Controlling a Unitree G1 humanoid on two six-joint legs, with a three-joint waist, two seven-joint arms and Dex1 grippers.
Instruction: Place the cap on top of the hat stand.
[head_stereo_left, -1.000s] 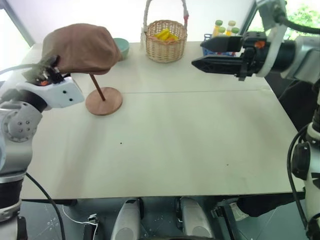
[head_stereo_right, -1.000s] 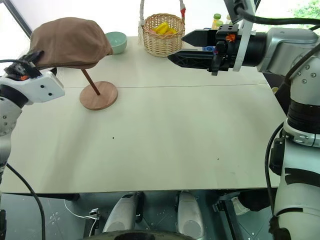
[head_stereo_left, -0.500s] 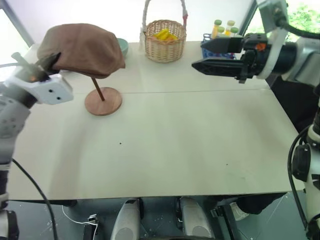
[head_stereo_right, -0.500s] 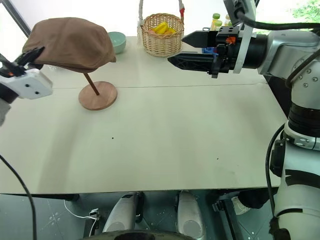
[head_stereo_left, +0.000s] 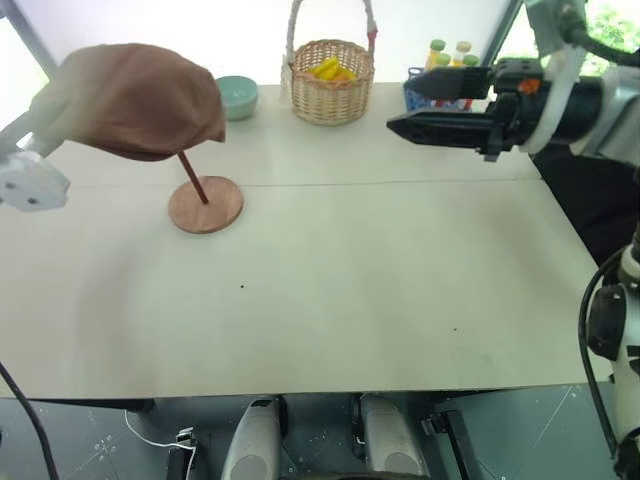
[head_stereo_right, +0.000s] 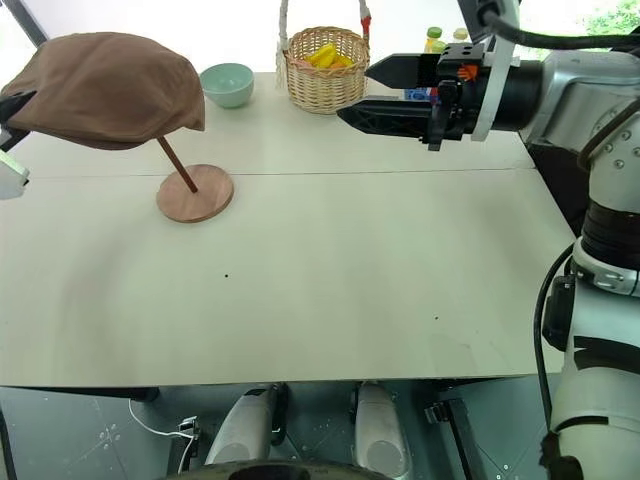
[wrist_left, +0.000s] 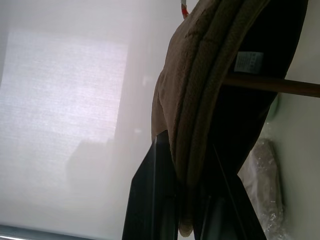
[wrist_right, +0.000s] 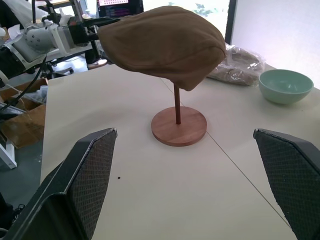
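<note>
Since a second ago your left end effector (wrist_left: 187, 220) has drawn away to the left, and the cap (head_stereo_right: 100, 88) has slid leftward with it, uncovering the mint bowl (head_stereo_right: 226, 84) behind. You have the left end effector clenched on the cap's rim: in the left wrist view the two black fingers (wrist_left: 150, 200) pinch the folded brown edge between them. Take the hat stand (head_stereo_right: 194, 190) as your landmark on the worktop (head_stereo_right: 330, 270). Its round base sits flat, and its thin rod slants up and to the left into the underside of the cap. The cap hangs over the top of the stand, with most of its dome overhanging to the stand's left and its right edge just above the rod; you cannot tell whether it rests on the disc. To the right of the stand and well apart from it, your right end effector (head_stereo_right: 352, 92) is released, its fingers spread wide and level, pointing toward the stand, holding nothing. Beyond the stand lies the bowl, then the wicker basket (head_stereo_right: 322, 70) with yellow pieces inside, and some bottles (head_stereo_left: 448, 55) farther right.
</note>
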